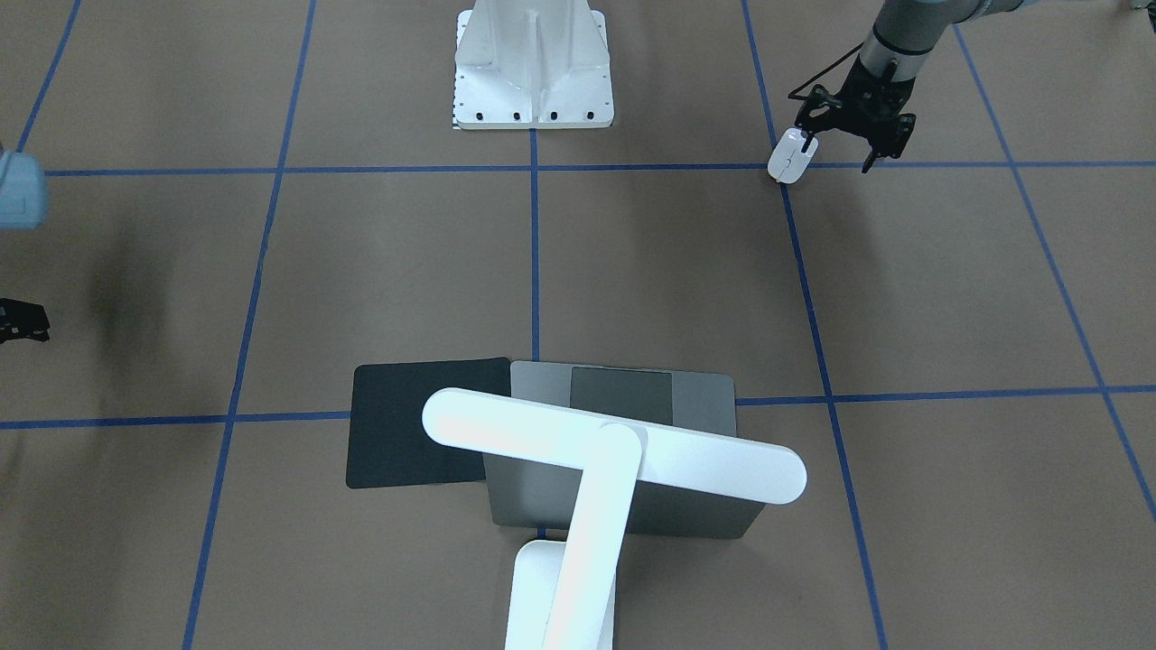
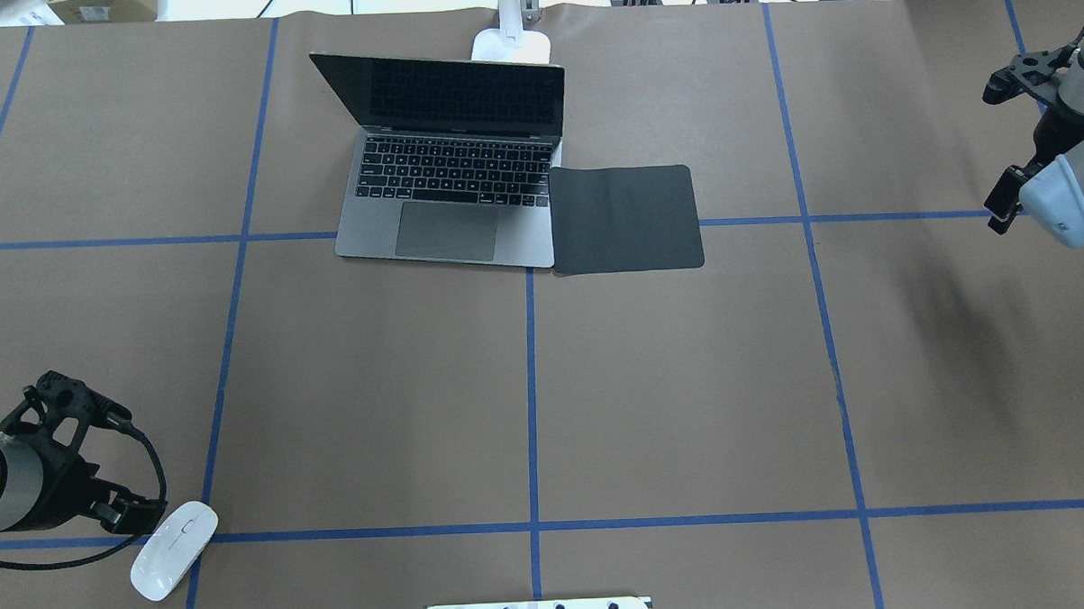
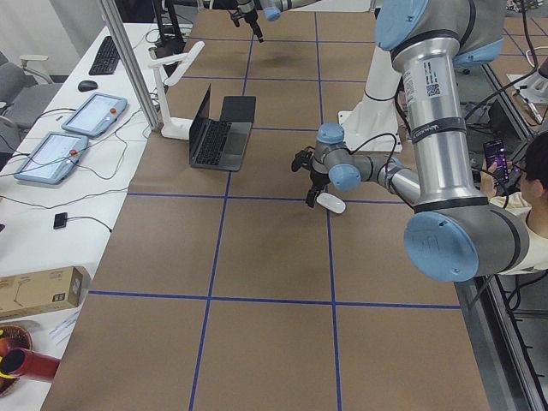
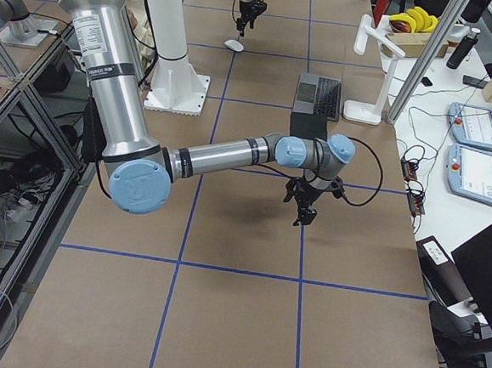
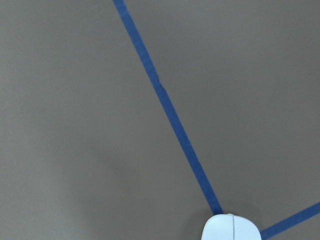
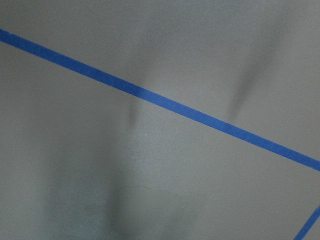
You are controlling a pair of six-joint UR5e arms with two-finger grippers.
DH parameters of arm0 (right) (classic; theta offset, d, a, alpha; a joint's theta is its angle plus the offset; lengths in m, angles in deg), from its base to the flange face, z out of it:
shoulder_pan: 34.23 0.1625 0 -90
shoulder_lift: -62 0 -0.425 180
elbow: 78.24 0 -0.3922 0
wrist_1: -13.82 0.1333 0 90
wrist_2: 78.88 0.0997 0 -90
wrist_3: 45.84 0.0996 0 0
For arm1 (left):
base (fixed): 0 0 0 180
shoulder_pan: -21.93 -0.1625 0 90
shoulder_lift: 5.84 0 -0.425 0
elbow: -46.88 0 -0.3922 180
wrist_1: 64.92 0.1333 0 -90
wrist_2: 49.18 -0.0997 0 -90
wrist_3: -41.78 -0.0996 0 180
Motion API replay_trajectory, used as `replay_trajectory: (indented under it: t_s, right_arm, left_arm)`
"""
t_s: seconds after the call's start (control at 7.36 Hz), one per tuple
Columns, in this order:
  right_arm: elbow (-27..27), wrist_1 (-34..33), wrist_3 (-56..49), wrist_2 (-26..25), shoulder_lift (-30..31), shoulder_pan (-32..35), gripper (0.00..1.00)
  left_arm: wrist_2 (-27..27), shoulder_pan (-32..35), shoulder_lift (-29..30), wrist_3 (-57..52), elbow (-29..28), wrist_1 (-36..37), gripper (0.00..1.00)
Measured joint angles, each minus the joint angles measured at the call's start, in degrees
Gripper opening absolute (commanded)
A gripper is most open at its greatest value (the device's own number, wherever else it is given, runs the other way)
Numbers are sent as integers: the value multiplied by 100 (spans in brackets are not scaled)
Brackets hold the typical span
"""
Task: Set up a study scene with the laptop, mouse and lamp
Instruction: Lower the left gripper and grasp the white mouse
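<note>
The white mouse (image 2: 174, 550) lies on the table near the robot's left side, on a blue tape crossing; it also shows in the front view (image 1: 792, 156) and at the bottom edge of the left wrist view (image 5: 231, 227). My left gripper (image 1: 835, 149) is open and well above the table, both fingertips higher than the mouse. The open grey laptop (image 2: 448, 191) stands at the far middle. The white lamp (image 1: 614, 442) stands behind it, its base (image 2: 512, 44) at the far edge. My right gripper (image 2: 1009, 135) is open and empty at the far right.
A black square mat (image 2: 625, 219) lies against the laptop's right side. The white bolted pedestal (image 1: 533, 68) stands at the robot's side of the table. Blue tape lines (image 2: 530, 386) mark a grid on the brown table.
</note>
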Motion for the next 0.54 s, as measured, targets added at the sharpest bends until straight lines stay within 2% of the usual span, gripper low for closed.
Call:
replay_trajectory:
  t_s: [0.54]
  right_arm:
    - [-121,9,-5,25,-47,0,100]
  left_arm:
    - [-109,-417,-18,370,5,-41,100]
